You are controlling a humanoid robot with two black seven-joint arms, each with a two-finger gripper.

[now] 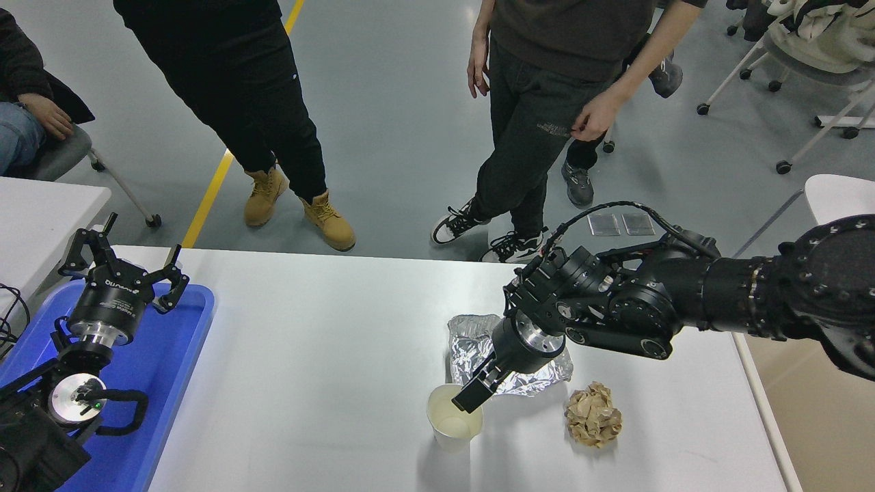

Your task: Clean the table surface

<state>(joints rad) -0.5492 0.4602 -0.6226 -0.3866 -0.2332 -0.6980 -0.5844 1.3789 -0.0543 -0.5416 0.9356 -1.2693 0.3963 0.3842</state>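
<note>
The right hand (470, 399) is hanging at the far rim of the paper cup (454, 424) on the white table (328, 355), and I cannot tell how open it is.

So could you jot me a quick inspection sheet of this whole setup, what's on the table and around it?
Surface: the table surface, white, not yet cleared.
Job's things: a white paper cup, upright and open; crumpled foil behind it; a ball of brown paper to its right.
Clutter: a blue tray at the table's left end.
Grippers: the right gripper at the cup's far rim, fingers not readable; the left gripper open, parked over the tray.
Cables: a black cable looping over the right arm.
Surroundings: two people standing at the far side, one seated at left, wheeled chairs at right.
</note>
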